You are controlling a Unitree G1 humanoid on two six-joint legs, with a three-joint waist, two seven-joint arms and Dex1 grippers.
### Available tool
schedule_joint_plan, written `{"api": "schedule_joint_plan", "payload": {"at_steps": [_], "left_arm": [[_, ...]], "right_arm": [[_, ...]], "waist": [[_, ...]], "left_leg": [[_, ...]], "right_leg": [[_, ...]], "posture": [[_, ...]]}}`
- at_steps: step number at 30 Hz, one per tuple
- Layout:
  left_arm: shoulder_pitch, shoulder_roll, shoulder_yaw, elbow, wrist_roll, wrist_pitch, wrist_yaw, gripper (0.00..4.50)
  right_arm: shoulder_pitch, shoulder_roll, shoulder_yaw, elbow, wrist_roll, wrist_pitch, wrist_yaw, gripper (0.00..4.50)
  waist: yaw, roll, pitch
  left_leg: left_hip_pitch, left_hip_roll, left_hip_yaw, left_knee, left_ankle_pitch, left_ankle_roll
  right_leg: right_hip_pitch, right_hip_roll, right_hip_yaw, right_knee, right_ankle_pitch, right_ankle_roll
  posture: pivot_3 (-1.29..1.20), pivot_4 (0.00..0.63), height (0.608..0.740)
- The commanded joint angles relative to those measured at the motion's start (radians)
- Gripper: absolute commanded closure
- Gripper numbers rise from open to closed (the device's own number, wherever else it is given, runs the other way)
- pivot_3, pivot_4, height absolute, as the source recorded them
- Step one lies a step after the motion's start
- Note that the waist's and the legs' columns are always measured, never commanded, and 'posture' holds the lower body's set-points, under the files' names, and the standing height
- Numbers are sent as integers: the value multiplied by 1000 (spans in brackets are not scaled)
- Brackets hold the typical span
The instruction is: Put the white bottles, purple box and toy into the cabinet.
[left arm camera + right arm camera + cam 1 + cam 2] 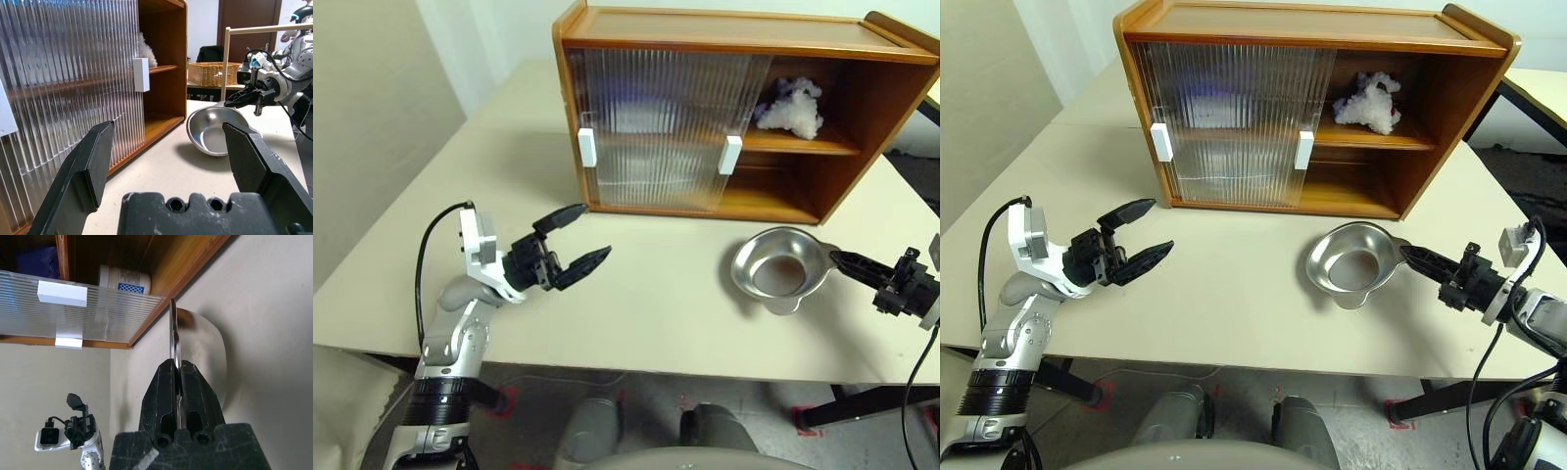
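**Two arms at the cabinet, one clamped on a bowl's rim**

One fluffy white toy (pixel 791 108) sits on the inner shelf of the cabinet (pixel 734 29), in the open right-hand bay, close against the back and just beside the edge of the nearer sliding door. Both ribbed doors (pixel 656 127) are slid across the left and middle, their white handles (pixel 586 147) standing at each end of the glazed span. A white bottle (pixel 124 280) with a blue-patterned label rests inside behind the glazing, seen from the right wrist view, with a dark purple shape beside it too dim to identify. The lower right bay is bare wood, open to the front.

In front of that opening, just above the pale table (pixel 646 313), a shiny metal bowl (pixel 778 269) is held tilted, near the cabinet's base but apart from it. The right gripper (pixel 1408 255) has its fingers pinched narrow on the bowl's right rim, the thin metal edge caught between them.

The left gripper (pixel 579 240) hangs over the table to the left, fingers spread wide and holding nothing, pointing toward the closed doors. Broad bare tabletop lies between it and the bowl, and along the near table edge.
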Motion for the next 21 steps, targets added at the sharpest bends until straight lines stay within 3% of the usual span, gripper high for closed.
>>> {"api": "schedule_joint_plan", "payload": {"at_steps": [1, 11, 21], "left_arm": [[-4, 5, 0, 16, 14, -8, -11, 0], [-12, 3, -3, 21, 18, -12, -16, 0], [-3, 6, -3, 8, 19, -10, -13, 0]], "right_arm": [[-65, 27, -86, 34, 47, 26, -52, 4495], [-214, 169, -251, 103, 143, -15, -214, 4495], [-253, 243, -194, 180, 113, -260, -266, 4495]], "waist": [[0, 0, 0], [1, 3, 0], [-3, 5, 0]], "left_leg": [[0, 0, 0, 0, 0, 0], [-2, 1, -1, 0, 0, 0], [-2, 0, -1, 0, 0, 0]], "right_leg": [[0, 0, 0, 0, 0, 0], [-2, 2, 0, 0, 1, -3], [-2, 0, 0, 0, 2, -3]], "posture": [[171, 0, 740], [176, 0, 740], [182, 0, 740]]}}
